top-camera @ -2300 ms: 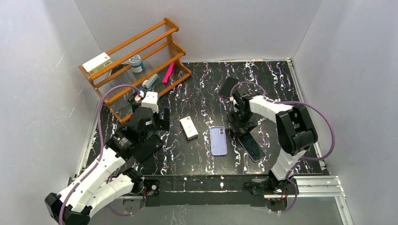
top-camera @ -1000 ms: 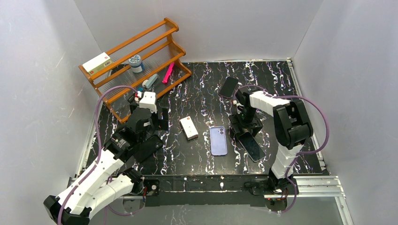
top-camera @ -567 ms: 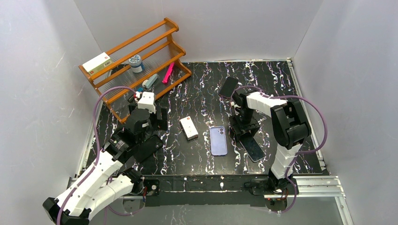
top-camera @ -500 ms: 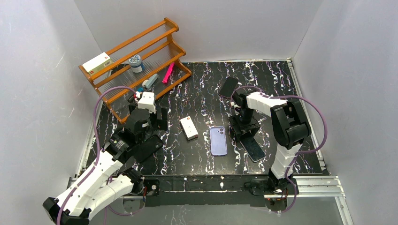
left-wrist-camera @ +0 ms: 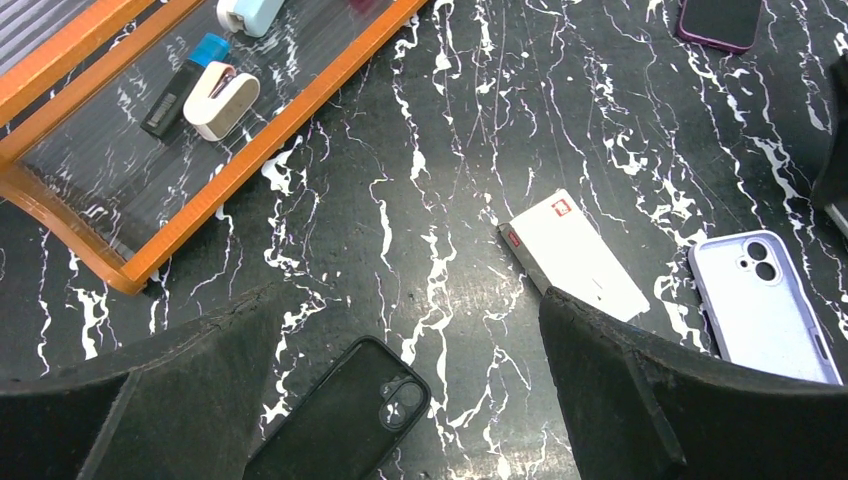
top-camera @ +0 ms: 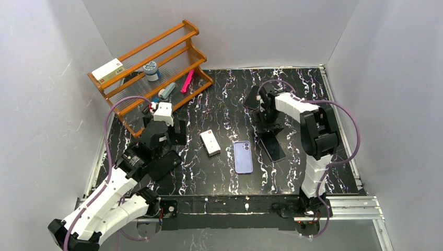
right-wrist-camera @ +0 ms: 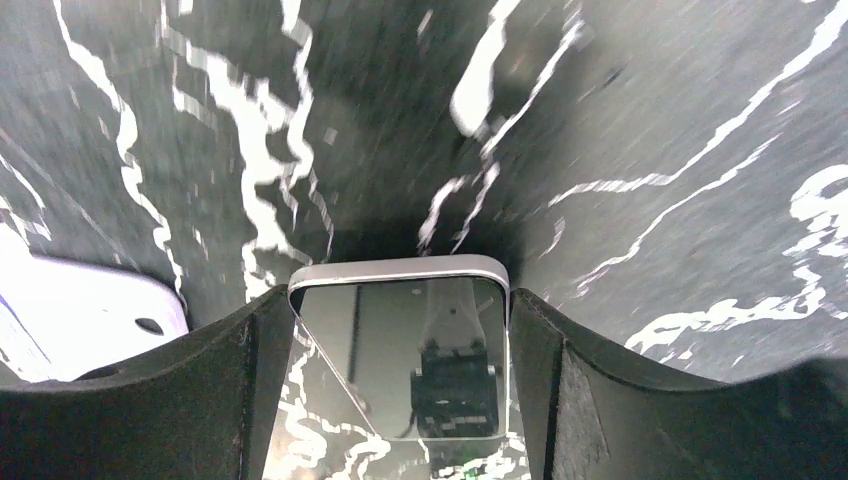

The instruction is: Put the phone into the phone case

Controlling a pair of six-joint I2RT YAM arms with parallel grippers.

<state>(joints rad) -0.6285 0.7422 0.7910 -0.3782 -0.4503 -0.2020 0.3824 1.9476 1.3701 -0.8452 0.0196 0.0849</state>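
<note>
Right claw apparently pinching dark phone by its end, lilac phone case near it on marbled table, left claw spread wide

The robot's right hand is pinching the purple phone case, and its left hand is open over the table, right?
Not quite. The right gripper is pinching the phone, screen up, as the right wrist view shows; the purple case lies free beside it. The left gripper is open over the table, yes.
</note>
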